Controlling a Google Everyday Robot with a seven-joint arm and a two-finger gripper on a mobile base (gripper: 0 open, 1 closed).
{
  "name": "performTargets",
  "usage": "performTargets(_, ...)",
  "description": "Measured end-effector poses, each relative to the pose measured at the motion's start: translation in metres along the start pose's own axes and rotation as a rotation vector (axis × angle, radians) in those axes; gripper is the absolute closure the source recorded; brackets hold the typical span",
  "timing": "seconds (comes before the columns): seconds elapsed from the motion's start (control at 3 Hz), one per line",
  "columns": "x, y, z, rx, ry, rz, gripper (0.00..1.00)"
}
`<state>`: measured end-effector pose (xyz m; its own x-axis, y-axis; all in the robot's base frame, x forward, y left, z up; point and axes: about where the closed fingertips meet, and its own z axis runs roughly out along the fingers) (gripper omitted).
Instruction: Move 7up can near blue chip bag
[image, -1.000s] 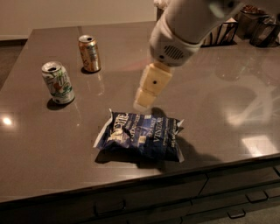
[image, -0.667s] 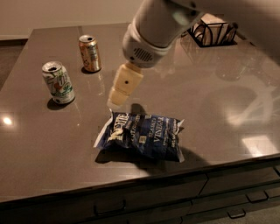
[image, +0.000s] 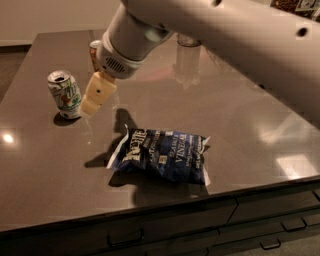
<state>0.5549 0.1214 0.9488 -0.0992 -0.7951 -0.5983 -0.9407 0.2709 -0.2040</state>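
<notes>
The 7up can (image: 65, 94) stands upright at the left of the dark table, white and silver with green lettering. The blue chip bag (image: 162, 154) lies flat near the table's front edge, right of the can and apart from it. My gripper (image: 96, 95) hangs just right of the 7up can, a cream-coloured finger pointing down close to the can's side. The big white arm reaches in from the upper right and covers the back of the table.
A gold-orange can (image: 94, 50) stands behind the arm, mostly hidden. A clear glass (image: 186, 59) stands at the table's back middle. The table's front edge (image: 200, 197) has drawers below it.
My arm has swung left across the table, from above the chip bag to beside the 7up can. It now covers most of the gold-orange can. Can and bag have not moved.
</notes>
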Motion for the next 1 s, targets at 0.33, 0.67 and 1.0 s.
performTargets(0.33,-0.028,0.001,0.039,-0.042,-0.031,0.016,0.00)
performTargets(0.67,-0.049,0.003,0.068,-0.073,-0.042,0.022,0.00)
performTargets(1.0,-0.066,0.002,0.088,-0.093,-0.048,0.024,0.00)
